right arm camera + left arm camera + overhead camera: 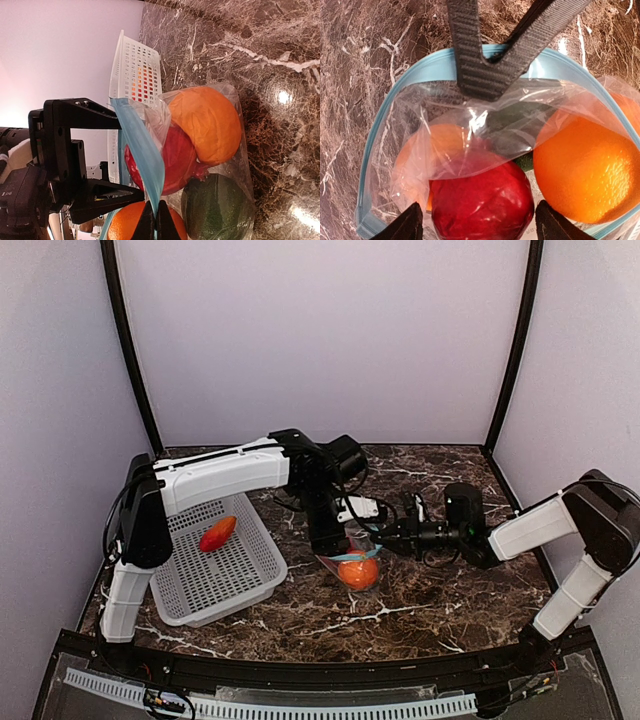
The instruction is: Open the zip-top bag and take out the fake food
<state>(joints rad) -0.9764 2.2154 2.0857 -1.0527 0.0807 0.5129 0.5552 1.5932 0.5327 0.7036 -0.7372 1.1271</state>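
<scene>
right gripper (155, 222) pinches bag (236, 165) at zip strip (142, 150) | left gripper (480, 225) wide astride red fruit (480, 197) | flimsy film; fruit probably hard, light

Lab booth — plain walls (320, 340), marbled tabletop (430, 595)

The zip-top bag (410, 115) is clear with a light blue strip (420, 70), its fake food (585, 170) orange, red and dark green, the left basket (215, 585) white, the table (430, 600) dark, white-veined marble.

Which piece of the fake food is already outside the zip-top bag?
The elongated red-orange piece: it alone lies in the white basket. The round red piece, the oranges and the dark green one are inside the zip-top bag.
</scene>
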